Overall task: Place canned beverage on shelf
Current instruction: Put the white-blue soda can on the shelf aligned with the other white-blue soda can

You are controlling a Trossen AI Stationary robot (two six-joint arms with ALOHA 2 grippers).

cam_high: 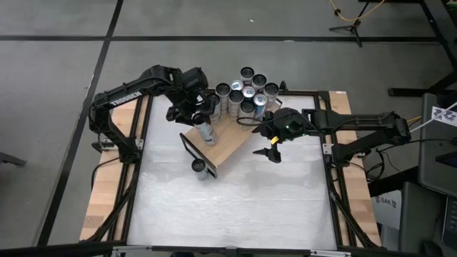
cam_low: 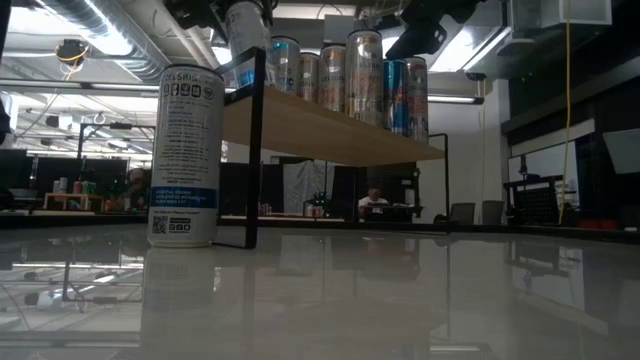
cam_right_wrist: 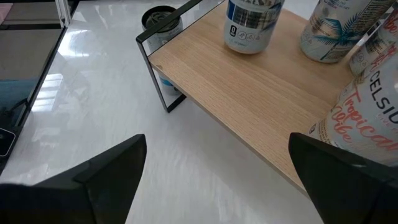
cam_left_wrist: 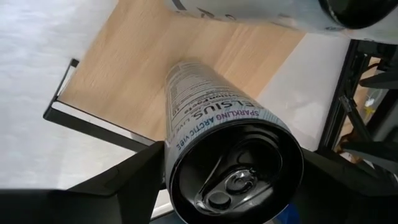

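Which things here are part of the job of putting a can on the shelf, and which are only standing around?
Part of the job:
- left gripper, closed on the white can
- shelf

Only standing around:
- cans grouped at the shelf's far end
- can on the table
- right gripper, open, empty

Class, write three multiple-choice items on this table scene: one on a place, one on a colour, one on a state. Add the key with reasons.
1. Where does the lone tall white-and-blue drink can stand?
A. On the shelf
B. On the white tabletop, by the shelf's black frame end
C. On the floor

2. What colour is the long wooden shelf board?
A. Light brown
B. Red
C. Black

3. How do the jaws of the right gripper stand?
A. Shut on a can
B. Shut on nothing
C. Open, empty

Key: B, its base rests on the tabletop beside the frame; A, pale wood grain shows; C, only tabletop shows between the spread jaws.
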